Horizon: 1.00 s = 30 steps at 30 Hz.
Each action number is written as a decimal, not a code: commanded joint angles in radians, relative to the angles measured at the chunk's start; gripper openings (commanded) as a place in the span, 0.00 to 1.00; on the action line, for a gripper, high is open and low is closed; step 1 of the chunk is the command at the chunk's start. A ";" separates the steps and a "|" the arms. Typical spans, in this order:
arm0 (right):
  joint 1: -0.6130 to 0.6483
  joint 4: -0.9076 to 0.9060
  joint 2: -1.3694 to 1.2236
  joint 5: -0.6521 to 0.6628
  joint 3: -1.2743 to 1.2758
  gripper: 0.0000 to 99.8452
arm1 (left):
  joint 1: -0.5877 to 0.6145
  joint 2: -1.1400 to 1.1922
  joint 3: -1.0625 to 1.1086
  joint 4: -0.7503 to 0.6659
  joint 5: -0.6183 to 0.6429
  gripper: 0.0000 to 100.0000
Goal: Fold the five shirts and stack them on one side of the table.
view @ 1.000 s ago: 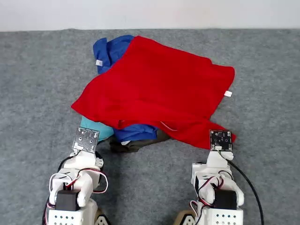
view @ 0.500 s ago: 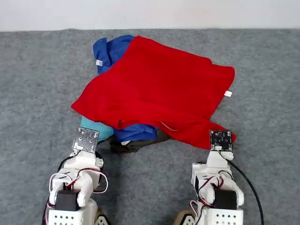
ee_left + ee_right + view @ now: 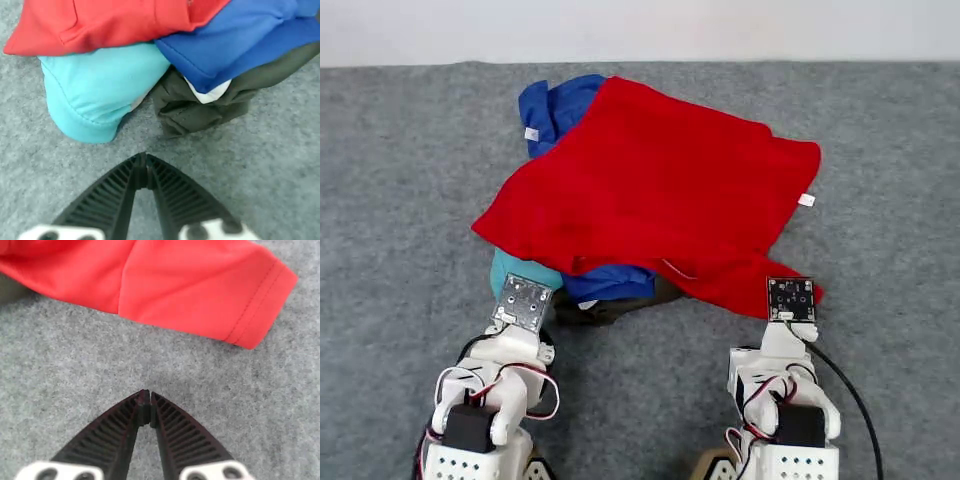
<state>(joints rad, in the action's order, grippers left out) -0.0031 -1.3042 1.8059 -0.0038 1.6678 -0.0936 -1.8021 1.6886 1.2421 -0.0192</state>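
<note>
Jaws both closed, low, facing the shirt pile (image 3: pixel 650 190)

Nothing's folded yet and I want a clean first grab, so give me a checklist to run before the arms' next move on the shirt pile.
1. Left gripper free of cloth: ok, shut on nothing over the mat.
2. Right gripper free: ok, shut and empty.
3. Jaws open for a grasp: not ok.
4. Red shirt on top, uncovered: ok; its sleeve lies ahead of the right gripper.
5. Five shirts counted: cannot tell; red, blue shirt, turquoise shirt and dark shirt show, plus a white scrap.
6. Any shirt folded: not ok.
</note>
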 commanded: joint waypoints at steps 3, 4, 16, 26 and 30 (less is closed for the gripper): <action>-0.007 -0.002 0.005 0.009 0.015 0.01 | 0.020 -0.003 -0.051 -0.058 0.009 0.01; -0.007 -0.002 0.005 0.009 0.015 0.01 | 0.008 -0.003 -0.062 -0.063 0.009 0.01; -0.007 -0.002 0.005 0.009 0.015 0.01 | -0.055 0.006 -0.383 0.025 -0.034 0.01; -0.007 -0.002 0.005 0.009 0.015 0.01 | -0.052 0.322 -0.671 0.063 -0.163 0.01; -0.007 -0.002 0.005 0.009 0.015 0.01 | -0.057 0.644 -0.888 0.064 -0.164 0.01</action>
<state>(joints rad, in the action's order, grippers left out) -0.0031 -1.3042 1.8059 -0.0038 1.6678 -0.1442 -1.3955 0.9628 1.3034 -0.1711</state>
